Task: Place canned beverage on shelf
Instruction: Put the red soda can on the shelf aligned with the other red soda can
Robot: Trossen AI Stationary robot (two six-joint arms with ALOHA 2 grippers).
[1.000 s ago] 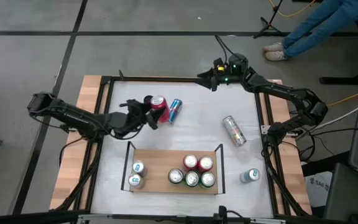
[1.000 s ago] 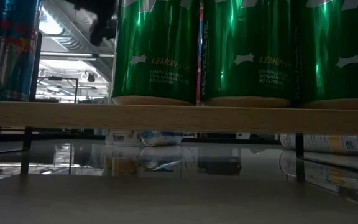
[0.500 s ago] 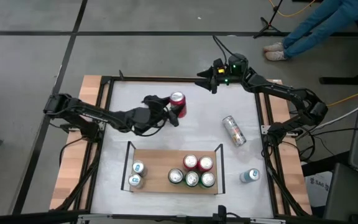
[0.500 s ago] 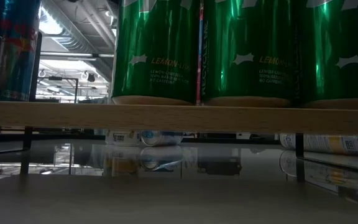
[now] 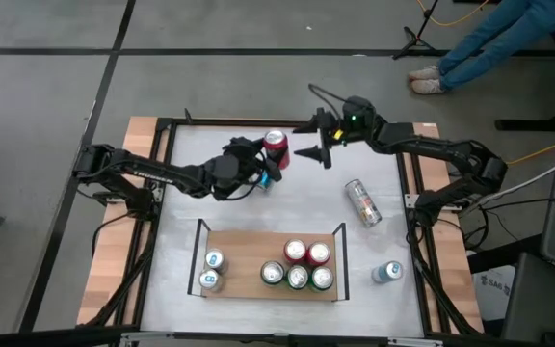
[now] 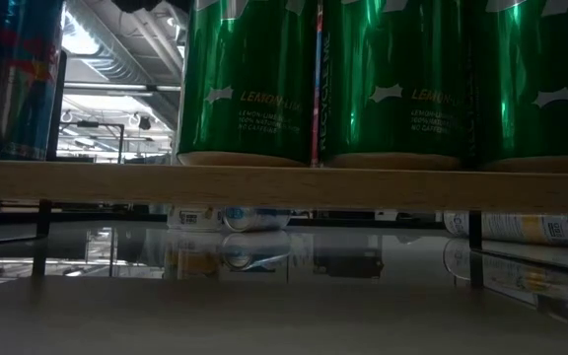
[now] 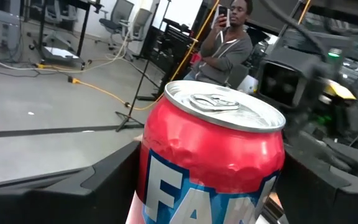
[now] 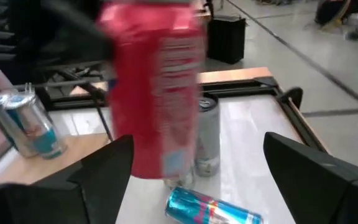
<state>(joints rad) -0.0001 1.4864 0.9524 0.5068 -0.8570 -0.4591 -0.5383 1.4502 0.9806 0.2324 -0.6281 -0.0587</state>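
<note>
A dented red can (image 5: 275,147) stands upright above the table's far middle, with my left gripper (image 5: 263,159) shut on it. It fills the left wrist view (image 7: 213,162) and shows blurred in the right wrist view (image 8: 151,87). My right gripper (image 5: 308,138) hangs open just right of the red can, its fingers pointing at the can without touching it. A blue can (image 8: 213,208) lies on the table below the red one. The wooden shelf (image 5: 249,246) near the front edge carries red and green cans (image 5: 299,265) and two silver ones (image 5: 211,271). My left gripper pinches the red can's side wall (image 7: 146,180) between its two fingers (image 7: 104,186), one on each side of the body below the rim. The fingers come level from the table's left. The can stays upright and hangs clear of the table.
A silver can (image 5: 362,202) lies on the table's right side and another can (image 5: 386,273) stands near the front right. A further silver can (image 8: 207,140) stands behind the red one. In the low view, green cans (image 6: 392,79) fill the shelf board (image 6: 264,182). A person (image 7: 225,43) stands beyond the table.
My left gripper has carried the red can toward the table's right and then toward the far edge, keeping it upright and off the table. My right gripper has come away from the far edge toward the can and has rolled about its wrist.
</note>
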